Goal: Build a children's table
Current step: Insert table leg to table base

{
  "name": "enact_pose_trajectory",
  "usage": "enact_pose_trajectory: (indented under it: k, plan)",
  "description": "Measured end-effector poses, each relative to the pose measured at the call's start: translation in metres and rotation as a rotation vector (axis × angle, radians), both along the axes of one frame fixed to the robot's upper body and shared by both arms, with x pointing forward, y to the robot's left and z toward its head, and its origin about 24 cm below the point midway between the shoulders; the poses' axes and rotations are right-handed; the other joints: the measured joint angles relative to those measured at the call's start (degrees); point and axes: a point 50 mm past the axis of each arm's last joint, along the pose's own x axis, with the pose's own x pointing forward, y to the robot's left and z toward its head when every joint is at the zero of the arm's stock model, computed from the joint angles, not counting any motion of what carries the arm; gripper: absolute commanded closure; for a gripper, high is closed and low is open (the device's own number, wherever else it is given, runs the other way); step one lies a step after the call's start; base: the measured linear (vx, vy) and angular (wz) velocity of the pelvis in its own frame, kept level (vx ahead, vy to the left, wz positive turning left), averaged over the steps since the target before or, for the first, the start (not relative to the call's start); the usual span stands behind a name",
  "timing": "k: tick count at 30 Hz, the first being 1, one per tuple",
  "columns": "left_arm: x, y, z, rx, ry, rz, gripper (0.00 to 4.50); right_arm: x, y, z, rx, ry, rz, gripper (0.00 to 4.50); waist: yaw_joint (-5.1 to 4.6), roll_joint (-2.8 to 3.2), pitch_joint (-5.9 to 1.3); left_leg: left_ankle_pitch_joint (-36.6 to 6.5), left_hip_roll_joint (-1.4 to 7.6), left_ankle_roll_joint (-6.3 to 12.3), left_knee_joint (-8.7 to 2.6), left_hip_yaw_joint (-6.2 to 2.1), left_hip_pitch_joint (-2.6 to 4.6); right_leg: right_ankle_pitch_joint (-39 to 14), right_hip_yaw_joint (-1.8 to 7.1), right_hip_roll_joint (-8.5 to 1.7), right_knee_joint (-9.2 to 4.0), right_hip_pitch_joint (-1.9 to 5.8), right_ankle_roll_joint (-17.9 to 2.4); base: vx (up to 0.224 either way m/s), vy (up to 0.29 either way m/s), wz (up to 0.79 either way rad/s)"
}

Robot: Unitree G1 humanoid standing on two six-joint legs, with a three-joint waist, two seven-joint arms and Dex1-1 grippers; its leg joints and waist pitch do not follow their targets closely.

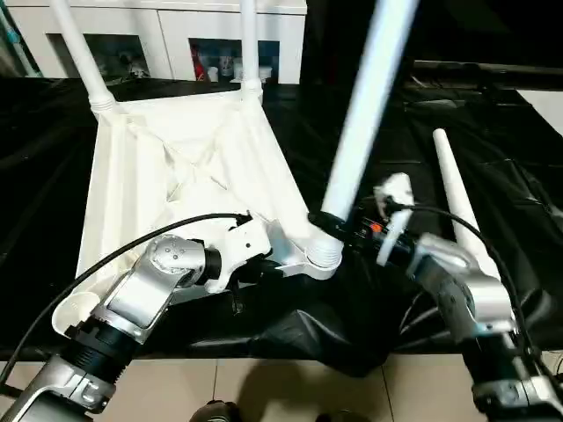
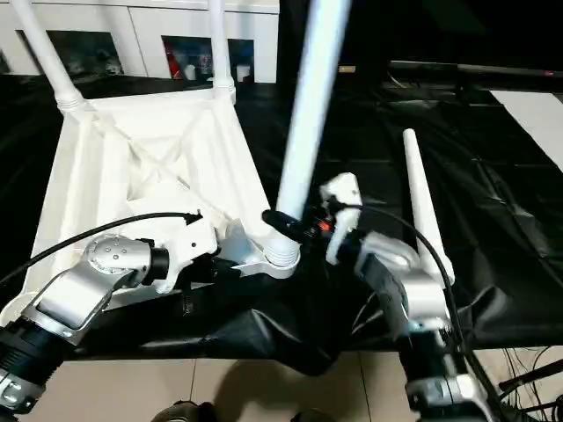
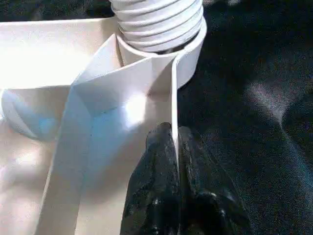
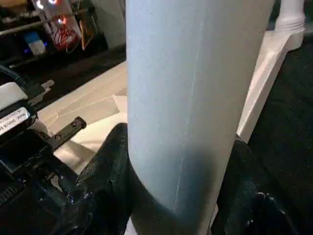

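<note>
The children's table lies upside down on black cloth, its white ribbed tabletop [image 1: 176, 149] facing up. Two legs [image 1: 79, 53] [image 1: 249, 44] stand in the far corner sockets. A third leg [image 1: 365, 114] stands tilted in the near right socket [image 1: 324, 252], its ribbed end seated in the ring [image 3: 161, 24]. My right gripper [image 4: 178, 161] is shut around this leg just above the socket. My left gripper [image 3: 174, 134] is shut on the tabletop's thin side wall right beside that socket. A fourth leg [image 1: 453, 189] lies loose on the cloth to the right.
Black cloth [image 1: 510, 176] covers the work area, and it ends in folds at the front above a tiled floor [image 1: 290, 391]. White cabinets [image 1: 167, 35] stand at the back. A black cable [image 1: 114, 255] loops over my left forearm. The near left socket [image 1: 75, 309] sits by my left arm.
</note>
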Motion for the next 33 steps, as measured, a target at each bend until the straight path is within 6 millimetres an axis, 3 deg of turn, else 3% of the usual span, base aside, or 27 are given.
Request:
enact_pose_trajectory:
  k: [12, 24, 33]
  plan:
    - [0.002, 0.0, -0.002, -0.004, 0.008, -0.005, 4.5, -0.013, 0.001, -0.004, -0.015, -0.064, -0.035, 2.67, 0.12, 0.27, -0.15, 0.0, 0.0, 0.0, -0.15, 0.02, 0.03, 0.0, 0.0, 0.0, -0.15, -0.09, 0.1, 0.0, 0.0, 0.0]
    - [0.001, 0.0, -0.001, -0.005, 0.013, -0.018, 4.5, -0.016, -0.004, 0.002, -0.164, -0.083, 0.088, 2.67, 0.33, 0.24, -0.23, 0.0, -0.01, -0.01, -0.44, 0.03, 0.08, 0.0, -0.02, 0.0, -0.16, -0.01, 0.1, 0.0, 0.0, 0.0]
    - [0.0, 0.006, 0.0, 0.002, 0.035, -0.049, 4.5, -0.01, -0.004, 0.007, -0.22, -0.089, 0.208, 2.67, -0.11, -0.08, -0.35, 0.0, -0.01, -0.02, -0.45, 0.04, 0.08, 0.0, -0.03, 0.01, -0.18, -0.03, 0.1, 0.0, 0.0, 0.0]
